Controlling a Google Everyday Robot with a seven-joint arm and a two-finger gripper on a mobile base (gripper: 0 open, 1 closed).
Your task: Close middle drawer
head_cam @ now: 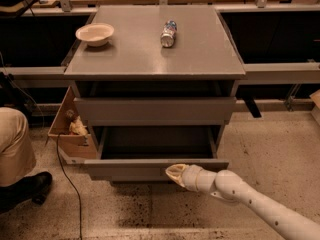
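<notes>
The middle drawer [130, 170] of the grey cabinet [155, 54] stands pulled out towards me. Its smooth grey inside [157, 143] shows and holds nothing. Its flat front is low in the view. My gripper [175, 174] comes in from the lower right on a white arm [250, 199]. Its cream tip rests against the drawer front, a little right of the middle. The taller top drawer front [155, 110] sits above and is slightly out. The lowest front is hidden below the open drawer.
A white bowl [95, 34] and a can lying on its side [169, 33] rest on the cabinet top. A cardboard box [70, 129] leans at the cabinet's left. A person's leg and shoe [17, 154] are at the far left. A black cable [67, 184] runs across the floor.
</notes>
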